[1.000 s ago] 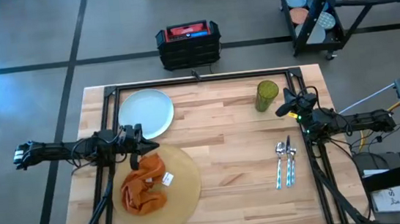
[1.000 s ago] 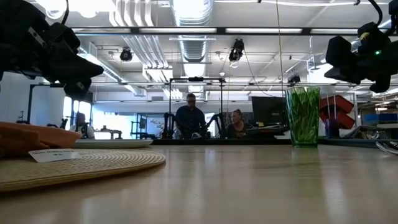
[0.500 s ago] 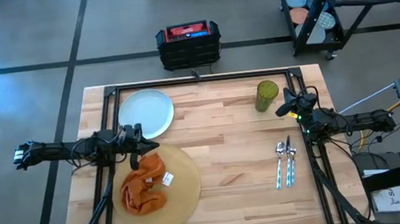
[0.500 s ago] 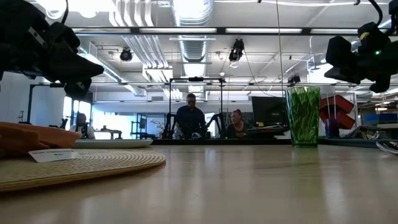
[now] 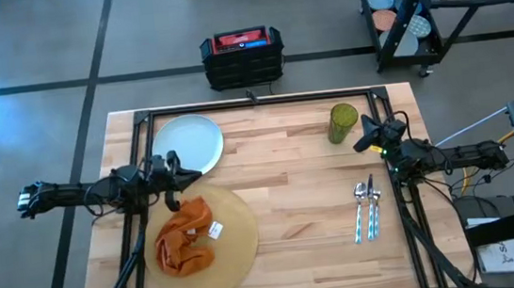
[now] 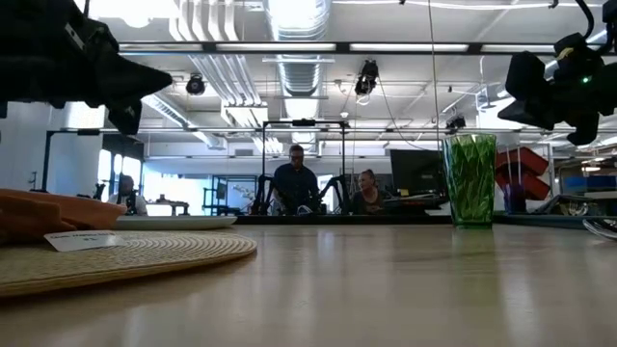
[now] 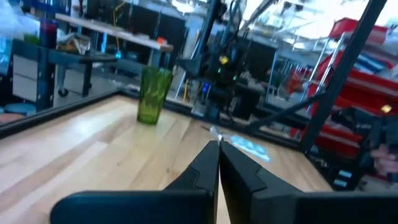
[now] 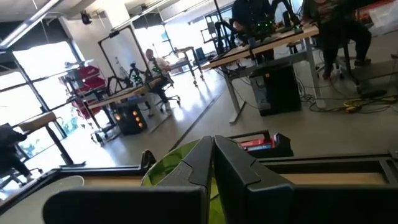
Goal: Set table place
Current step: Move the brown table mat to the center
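My left hand (image 5: 184,174) hovers with fingers pressed together, empty, between the plate (image 5: 186,145) and the placemat (image 5: 200,242). My right hand (image 5: 366,140) waits just beside the green cup (image 5: 341,123), fingers likewise closed on nothing. The setting is barely begun, I judge: the orange napkin (image 5: 186,237) lies crumpled on the placemat, the plate sits bare on the counter (image 5: 287,207), and the fork, knife and spoon (image 5: 368,208) lie close together to the right. Next I should spread the left fingers and clear the napkin, or fetch the plate. The cup looks empty.
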